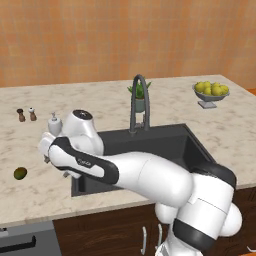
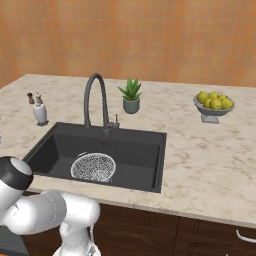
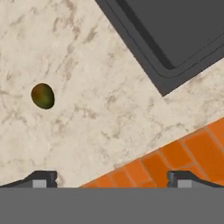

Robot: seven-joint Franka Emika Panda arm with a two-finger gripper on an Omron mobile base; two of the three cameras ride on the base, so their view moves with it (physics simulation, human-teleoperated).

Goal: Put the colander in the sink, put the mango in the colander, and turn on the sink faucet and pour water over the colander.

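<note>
The wire-mesh colander (image 2: 93, 166) sits on the floor of the dark sink (image 2: 140, 150), left of the middle. The olive-green mango (image 1: 20, 173) lies on the marble counter left of the sink, also seen in the hand view as the mango (image 3: 43, 96), up and left of the fingertips. My gripper (image 3: 111, 179) is open with nothing between its fingers. It hangs above the counter's front edge, between the sink's corner (image 3: 175, 39) and the mango. The gooseneck faucet (image 2: 95, 97) stands behind the sink, and no water shows. In the left base view my arm hides the colander.
A soap dispenser (image 2: 40, 112) and two small shakers (image 1: 26, 114) stand left of the sink at the back. A potted plant (image 2: 131, 95) is behind the sink, and a footed bowl of yellow-green fruit (image 2: 214, 105) at the right. Orange floor tiles (image 3: 175, 162) show below the counter edge.
</note>
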